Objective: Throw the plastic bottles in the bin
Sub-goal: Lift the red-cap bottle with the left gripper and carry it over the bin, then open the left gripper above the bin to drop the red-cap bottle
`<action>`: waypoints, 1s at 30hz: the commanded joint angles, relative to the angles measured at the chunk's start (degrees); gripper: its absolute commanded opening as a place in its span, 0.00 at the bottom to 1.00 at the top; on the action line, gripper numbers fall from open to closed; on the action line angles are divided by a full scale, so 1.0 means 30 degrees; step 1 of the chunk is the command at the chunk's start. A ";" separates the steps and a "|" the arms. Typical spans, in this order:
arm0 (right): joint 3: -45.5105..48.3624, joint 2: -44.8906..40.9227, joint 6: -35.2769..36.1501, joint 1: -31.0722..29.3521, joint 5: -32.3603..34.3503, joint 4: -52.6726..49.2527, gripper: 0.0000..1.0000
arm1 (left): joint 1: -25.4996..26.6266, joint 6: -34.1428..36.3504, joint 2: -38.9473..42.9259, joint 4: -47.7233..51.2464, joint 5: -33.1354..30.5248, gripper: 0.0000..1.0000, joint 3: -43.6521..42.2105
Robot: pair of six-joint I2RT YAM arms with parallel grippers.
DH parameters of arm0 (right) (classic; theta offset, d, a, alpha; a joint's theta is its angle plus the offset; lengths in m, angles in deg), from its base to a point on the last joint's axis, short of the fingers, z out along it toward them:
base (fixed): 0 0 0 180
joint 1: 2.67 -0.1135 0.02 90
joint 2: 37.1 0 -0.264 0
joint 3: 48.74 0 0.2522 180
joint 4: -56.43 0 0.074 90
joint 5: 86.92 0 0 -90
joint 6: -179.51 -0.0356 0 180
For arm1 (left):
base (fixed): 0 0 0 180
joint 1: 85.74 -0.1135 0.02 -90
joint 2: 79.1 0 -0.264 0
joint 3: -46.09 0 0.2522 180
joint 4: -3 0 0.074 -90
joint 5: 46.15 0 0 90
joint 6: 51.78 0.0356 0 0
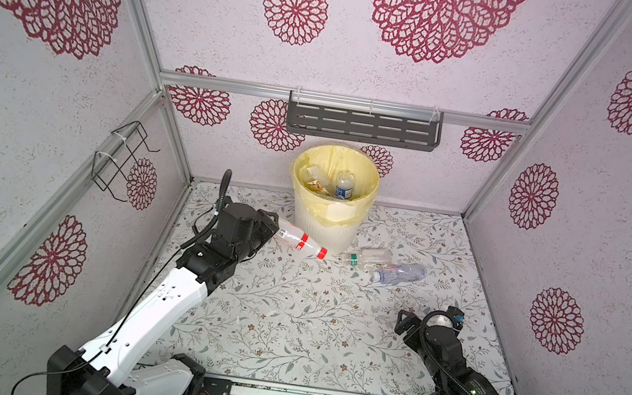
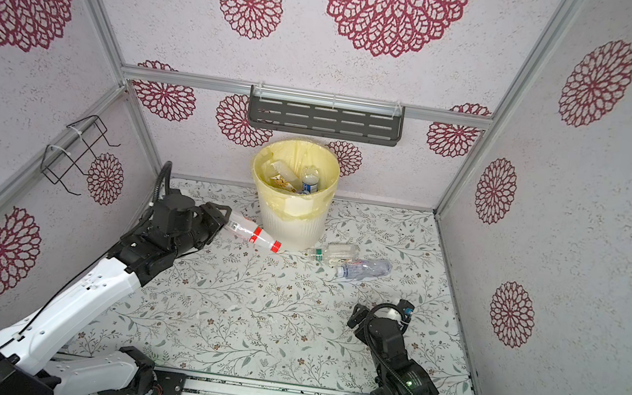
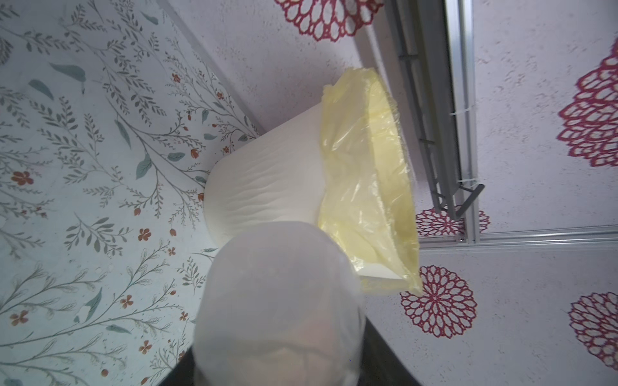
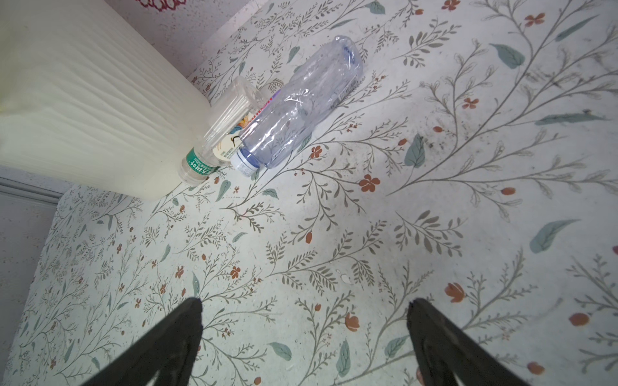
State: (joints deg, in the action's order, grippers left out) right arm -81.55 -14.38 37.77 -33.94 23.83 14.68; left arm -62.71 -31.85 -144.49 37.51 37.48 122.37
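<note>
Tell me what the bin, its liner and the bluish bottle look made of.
Bin: likely matte cream plastic, with moulded ribs.
Liner: thin glossy yellow plastic film, wrinkled and translucent.
Bluish bottle: thin clear plastic, dented with shiny creases.

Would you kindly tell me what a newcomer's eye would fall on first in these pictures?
The cream bin with its yellow liner stands at the back wall, bottles already inside. Just left of it, the left hand is shut on a red-capped bottle, while a green-labelled bottle and a bluish bottle lie by its right side.
</note>
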 commanded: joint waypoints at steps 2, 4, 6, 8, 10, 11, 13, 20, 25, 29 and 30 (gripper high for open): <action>0.0007 0.0239 -0.0443 0.0064 0.0019 0.0773 0.99 | -0.1054 0.1081 0.0538 0.1464 0.1364 0.53 0.1148; -0.0011 0.0282 -0.0314 0.0081 0.0083 0.0720 0.99 | -0.1579 0.1665 0.0316 0.1861 0.1664 0.53 0.2058; -0.0184 0.0230 -0.0100 0.0078 0.0490 0.0367 0.99 | -0.2057 0.2022 -0.0030 0.2113 0.2118 0.53 0.2976; -0.0398 0.0158 0.0044 0.0092 0.0994 0.0001 0.99 | -0.2508 0.2444 -0.0447 0.2395 0.2587 0.53 0.4086; -0.0657 0.0124 0.0226 0.0087 0.1065 -0.0075 0.99 | -0.2900 0.2843 -0.0796 0.2873 0.2965 0.53 0.5079; -0.0713 0.0182 0.0313 0.0090 0.1110 -0.0046 0.99 | -0.3082 0.3051 -0.0894 0.3127 0.3123 0.53 0.5511; -0.0719 0.0264 0.0316 0.0108 0.1224 -0.0016 0.99 | -0.3529 0.3298 -0.1023 0.3727 0.3316 0.53 0.6239; -0.0544 0.0604 0.0312 0.0086 0.1110 0.0281 0.99 | -0.4276 0.3755 -0.2075 0.3981 0.4432 0.52 0.8543; -0.0493 0.0604 0.0254 0.0101 0.1022 0.0192 0.99 | -0.4277 0.3273 -0.2689 0.3149 0.4805 0.52 0.8604; -0.0274 0.0440 0.0158 0.0105 0.1036 0.0211 0.99 | -0.4140 0.3271 -0.3115 0.2718 0.4548 0.53 0.8955; -0.0257 0.0425 0.0140 0.0095 0.1049 0.0218 0.99 | -0.4035 0.3308 -0.3255 0.2421 0.4503 0.53 0.9094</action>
State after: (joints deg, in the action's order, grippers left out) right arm -81.68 -12.72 37.98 -33.94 25.56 14.94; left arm -75.21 -22.25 -153.53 47.61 50.90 147.99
